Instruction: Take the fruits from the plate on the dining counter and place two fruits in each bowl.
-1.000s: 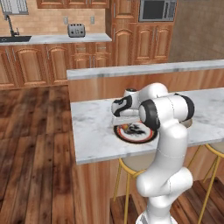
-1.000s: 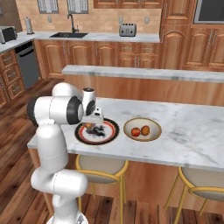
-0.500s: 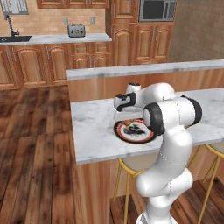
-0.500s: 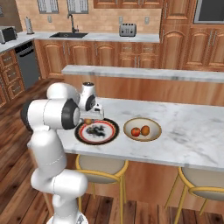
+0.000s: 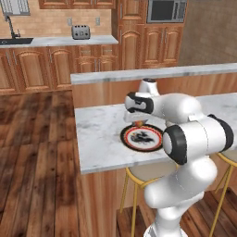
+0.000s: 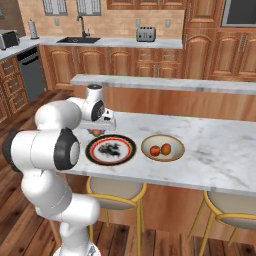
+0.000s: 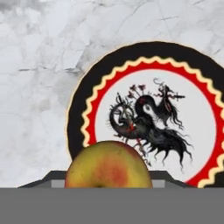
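Red-blushed yellow fruit (image 7: 108, 165) in jaws above plate (image 7: 78, 109); hand view.

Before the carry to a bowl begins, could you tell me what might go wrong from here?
1. The end effector holds the yellow-orange fruit above the plate; the contact is hidden, so a loose grip could drop it onto the dining counter, where it may roll away.
2. The tan bowl already holds two fruits; adding this one would break the count.

three fruits (image 6: 155, 150), one plate (image 6: 110, 150), one bowl (image 6: 162, 148)
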